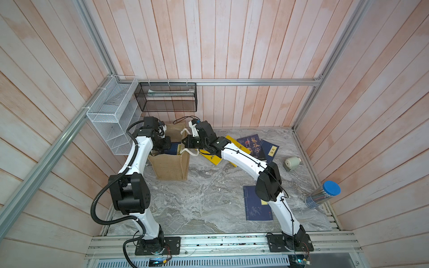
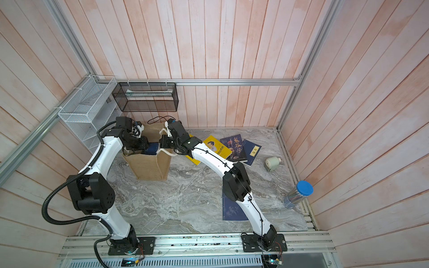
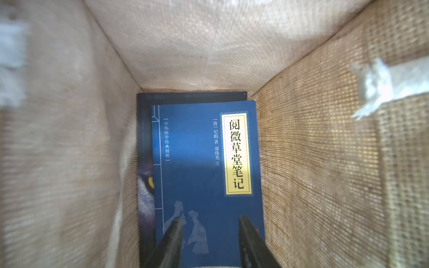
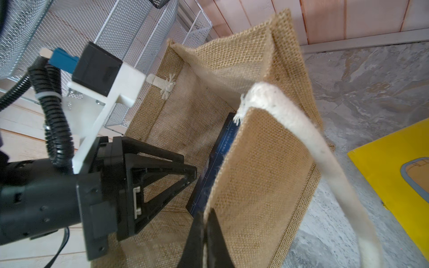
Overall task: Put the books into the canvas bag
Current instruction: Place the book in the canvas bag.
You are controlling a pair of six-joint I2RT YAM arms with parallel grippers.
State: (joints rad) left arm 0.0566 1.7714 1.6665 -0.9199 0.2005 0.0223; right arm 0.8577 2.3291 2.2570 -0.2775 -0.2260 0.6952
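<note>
The tan canvas bag (image 1: 171, 167) stands upright at the back left of the table. My right gripper (image 4: 205, 215) is shut on the bag's right wall at the rim, beside a white rope handle (image 4: 313, 148). My left gripper (image 3: 210, 222) reaches down inside the bag with its jaws apart and nothing between them. Below it a navy book (image 3: 199, 174) with a yellow label lies on a black wolf-eye book (image 3: 146, 185). On the table lie two yellow books (image 1: 216, 157), a dark portrait book (image 1: 251, 146), a navy book (image 1: 270, 150) and another navy book (image 1: 255, 206).
A white wire basket (image 1: 111, 116) and a black mesh basket (image 1: 167, 97) hang on the back left walls, close to the bag. A small grey device (image 1: 293, 162) and a clear tube with a blue lid (image 1: 323, 193) stand along the right edge.
</note>
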